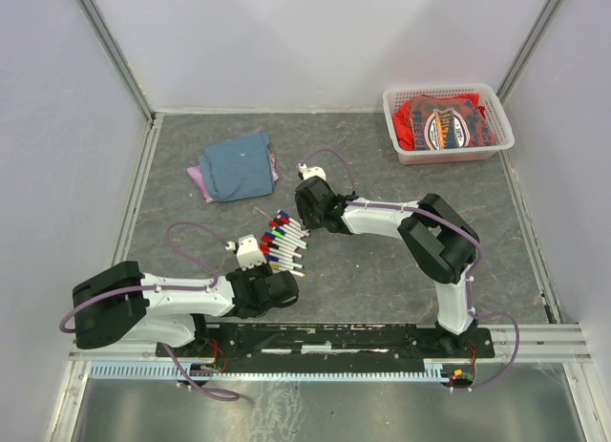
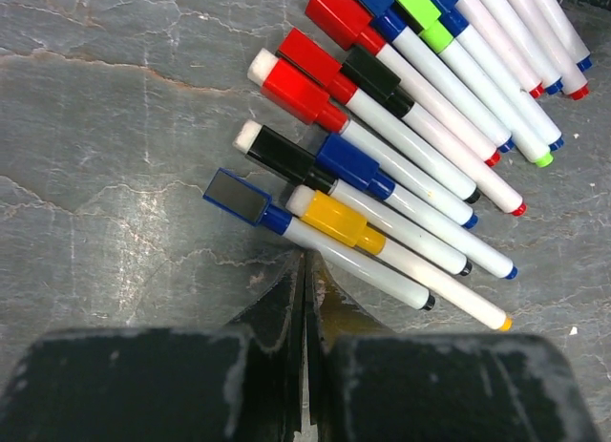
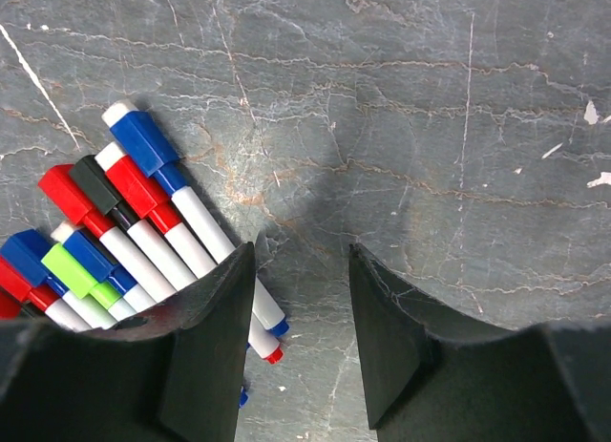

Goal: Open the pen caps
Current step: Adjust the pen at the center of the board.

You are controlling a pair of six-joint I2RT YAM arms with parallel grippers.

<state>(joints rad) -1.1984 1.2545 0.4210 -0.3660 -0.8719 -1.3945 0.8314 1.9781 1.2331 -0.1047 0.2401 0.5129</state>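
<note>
Lying pens [image 2: 434,113]: your pen caps [image 2: 307,91] all on, bunched on the surface [image 2: 115,127] between both arms, so either can reach.
Left claw [image 2: 305,265]: together, empty, beside blue cap [image 2: 239,196].
Right claw [image 3: 301,270]: apart, empty, likely ready to pinch.

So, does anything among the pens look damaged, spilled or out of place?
Nothing stands out. The pens lie in a loose, uneven row, and the pen caps in view are all on. No spill or breakage shows.
</note>
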